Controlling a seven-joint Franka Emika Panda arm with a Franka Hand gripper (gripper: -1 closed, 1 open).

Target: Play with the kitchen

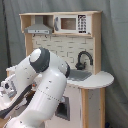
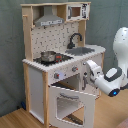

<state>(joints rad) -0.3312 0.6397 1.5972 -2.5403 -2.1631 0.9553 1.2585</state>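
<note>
The kitchen (image 2: 35, 80) is a toy of white panels and light wood, seen in both exterior views. Its windowed oven door (image 2: 70, 102) hangs open, swung out sideways on its left edge. A small pot (image 2: 48, 56) sits on the stove, left of the grey sink (image 2: 82, 50) and black faucet (image 2: 75, 38). My gripper (image 2: 90, 70) is at the kitchen's front, beside the knobs (image 2: 74, 69) and just above the open door's right corner. In the first exterior view my white arm (image 1: 47, 75) hides the oven front; the faucet (image 1: 83, 59), the sink (image 1: 78, 75) and the hood (image 1: 39, 28) show.
A toy microwave (image 2: 77, 11) sits on the top shelf beside the hood (image 2: 50, 20). A grey curtain (image 2: 10, 50) hangs behind the kitchen. The wooden floor (image 2: 20, 120) lies in front. My arm's base (image 2: 121, 50) stands at the second exterior view's right.
</note>
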